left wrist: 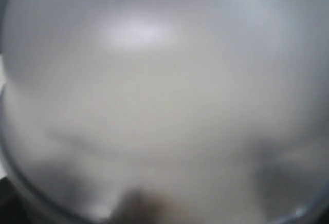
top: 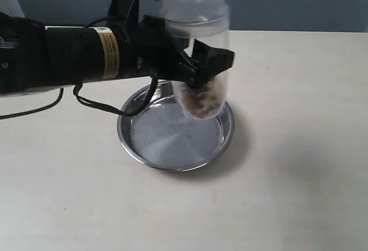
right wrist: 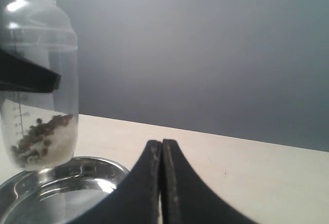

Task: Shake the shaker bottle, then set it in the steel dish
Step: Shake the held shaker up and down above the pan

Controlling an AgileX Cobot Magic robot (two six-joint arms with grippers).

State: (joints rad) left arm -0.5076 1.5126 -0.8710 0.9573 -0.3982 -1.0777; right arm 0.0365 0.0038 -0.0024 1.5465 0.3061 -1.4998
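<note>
The worktop (top: 299, 176) carries only the steel dish (top: 167, 143), and every place here is told from that dish; the left arm (top: 57, 55) reaches in level above the dish's left edge; the shaker bottle (top: 195, 15) hangs over the dish, nearly upright, cap up, its base over the far right part of the pan and well above it; the left pincer (top: 207, 69) is clamped around the bottle's middle; the right pincer (right wrist: 162, 183) waits raised beside the dish, out of the exterior view, jaws pressed together on nothing; the grains (top: 201, 101) lie heaped in the bottle's bottom

The likely trouble is clearance: a shake begun too low over the dish could knock the base on the rolled rim and skid the pan away; the frosted plastic looks slick, so a hard shake may let the bottle slide or twist in the grip; a base set down over the far rim rather than on the flat bottom would tip over on release; the left wrist view is filled by blurred plastic and gives no help in aiming
</note>
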